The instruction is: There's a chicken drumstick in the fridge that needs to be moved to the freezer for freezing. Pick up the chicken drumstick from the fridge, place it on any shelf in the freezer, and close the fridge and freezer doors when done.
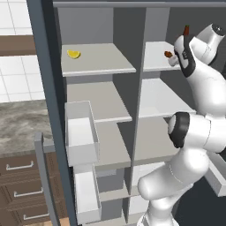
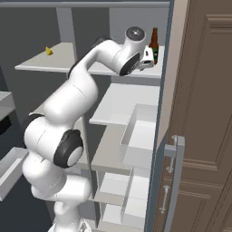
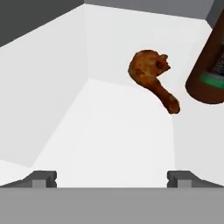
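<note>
Inside the grey fridge, the chicken drumstick is lying around the middle of the top shelf beside a brown bottle. The gripper, fingers spread and empty, is approaching; next it needs advancing to straddle the meat.

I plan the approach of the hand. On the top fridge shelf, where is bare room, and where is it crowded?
Bare: the near part of the top fridge shelf, between the open pincer and the chicken drumstick. Crowded: the right side, where the brown bottle stands close beside the drumstick.

Likely a home kitchen: open fridge, tiled wall, wooden drawers.
</note>
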Tool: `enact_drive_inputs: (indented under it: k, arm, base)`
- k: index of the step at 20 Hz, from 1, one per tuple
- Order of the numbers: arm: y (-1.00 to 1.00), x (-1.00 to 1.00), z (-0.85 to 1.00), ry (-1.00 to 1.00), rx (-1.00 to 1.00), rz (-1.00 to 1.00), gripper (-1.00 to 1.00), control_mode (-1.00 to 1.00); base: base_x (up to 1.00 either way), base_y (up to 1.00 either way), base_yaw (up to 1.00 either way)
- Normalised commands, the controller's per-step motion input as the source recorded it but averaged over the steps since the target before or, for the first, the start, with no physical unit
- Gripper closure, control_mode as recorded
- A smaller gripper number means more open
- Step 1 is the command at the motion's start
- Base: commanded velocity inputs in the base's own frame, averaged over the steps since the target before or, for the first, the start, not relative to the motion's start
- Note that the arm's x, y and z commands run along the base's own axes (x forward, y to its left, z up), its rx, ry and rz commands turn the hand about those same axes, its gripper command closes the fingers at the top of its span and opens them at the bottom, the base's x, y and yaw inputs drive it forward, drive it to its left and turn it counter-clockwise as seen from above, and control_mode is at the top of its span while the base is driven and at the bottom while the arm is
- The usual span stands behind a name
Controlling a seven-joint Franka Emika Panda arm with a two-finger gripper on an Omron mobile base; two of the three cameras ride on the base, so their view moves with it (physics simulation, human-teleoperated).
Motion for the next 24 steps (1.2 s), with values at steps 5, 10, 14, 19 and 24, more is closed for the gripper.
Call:
enact_drive_inputs:
  k: [5, 10, 14, 19, 24]
  arm:
    - [-0.24, 0.45, 0.00, 0.05, 0.00, 0.00, -1.00, -1.00]
    - [-0.23, 0.40, -0.01, 0.03, 0.00, 0.01, -1.00, -1.00]
    - [-0.08, 0.39, -0.07, 0.00, 0.00, 0.01, -1.00, -1.00]
    - [0.00, 0.38, -0.19, 0.00, 0.00, 0.02, -1.00, -1.00]
    - [0.00, 0.36, -0.26, 0.00, 0.00, 0.03, -1.00, -1.00]
  base:
    - [0.00, 0.00, 0.00]
    - [0.00, 0.00, 0.00]
    - [0.00, 0.00, 0.00]
    - [0.00, 0.00, 0.00]
    - [0.00, 0.00, 0.00]
